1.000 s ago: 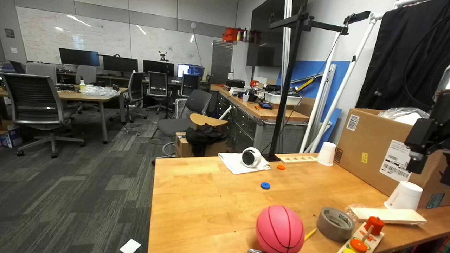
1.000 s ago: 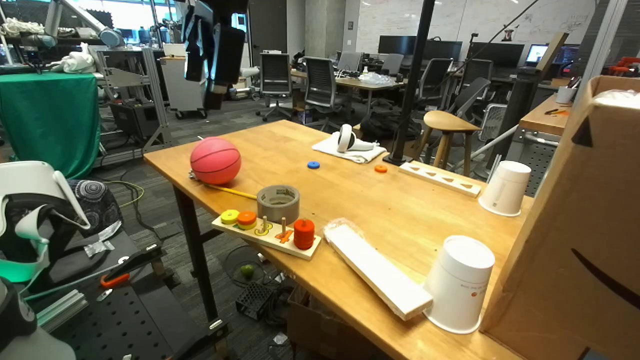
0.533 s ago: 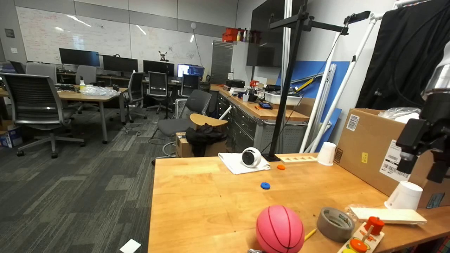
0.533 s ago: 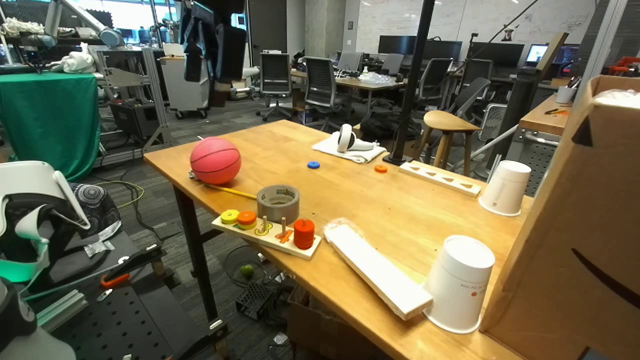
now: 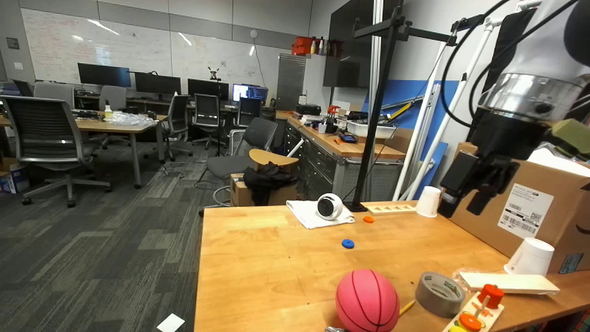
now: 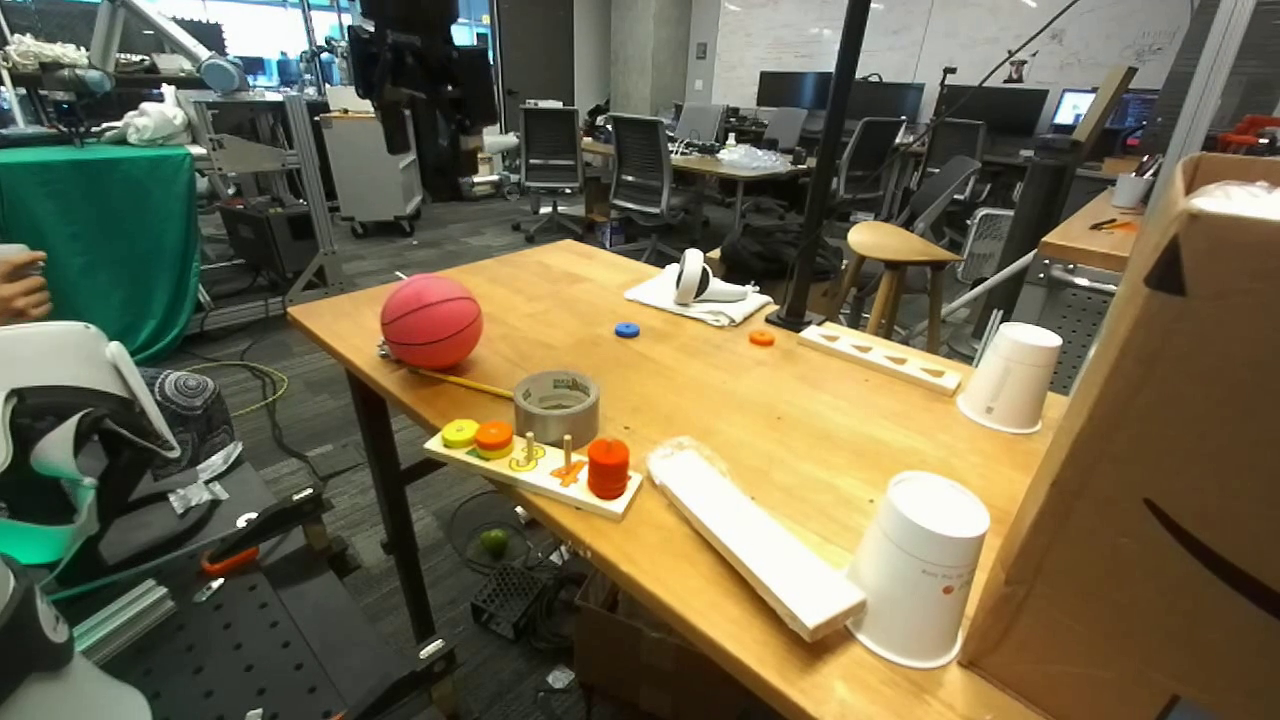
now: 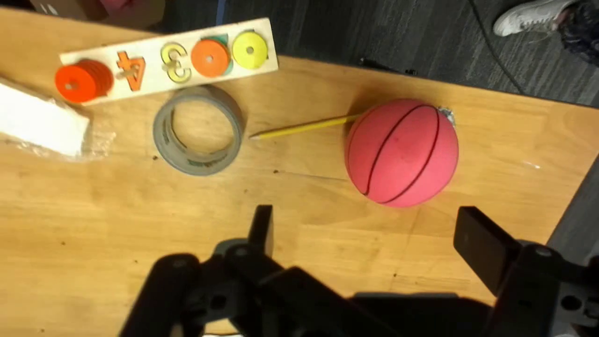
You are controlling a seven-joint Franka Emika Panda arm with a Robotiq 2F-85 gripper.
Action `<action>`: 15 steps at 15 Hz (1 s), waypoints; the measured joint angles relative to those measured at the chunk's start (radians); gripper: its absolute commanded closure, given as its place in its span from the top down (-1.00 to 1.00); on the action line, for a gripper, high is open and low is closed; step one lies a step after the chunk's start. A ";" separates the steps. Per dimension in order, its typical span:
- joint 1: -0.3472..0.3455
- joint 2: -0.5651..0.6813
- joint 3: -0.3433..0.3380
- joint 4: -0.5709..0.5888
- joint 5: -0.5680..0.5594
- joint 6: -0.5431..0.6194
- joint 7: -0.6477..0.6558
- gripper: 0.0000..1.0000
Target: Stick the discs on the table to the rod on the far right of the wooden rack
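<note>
High over the surface hangs the end effector, its two dark fingers spread wide apart at the bottom of the wrist view, bare wood showing between them. Over to the blue disc: in an exterior view it lies flat, below and right of centre, and there's the orange disc, a little higher and further right, close to the white cloth. Both discs sit well apart from the wooden rack, which stretches across the upper left of the wrist view, a red stack on the peg at its left end there. Just below the rack, the grey tape roll; right beside that, the tip of a yellow pencil, its other end hidden behind the pink ball, right of centre in the frame.
</note>
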 measured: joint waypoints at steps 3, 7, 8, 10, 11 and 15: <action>0.047 0.117 0.040 0.043 -0.022 0.112 -0.030 1.00; 0.080 0.318 0.062 0.150 -0.115 0.153 -0.121 1.00; 0.082 0.368 0.067 0.180 -0.149 0.154 -0.142 1.00; 0.082 0.466 0.072 0.240 -0.233 0.157 -0.182 1.00; 0.080 0.515 0.072 0.272 -0.287 0.159 -0.197 1.00; 0.055 0.690 0.059 0.413 -0.454 0.180 -0.226 1.00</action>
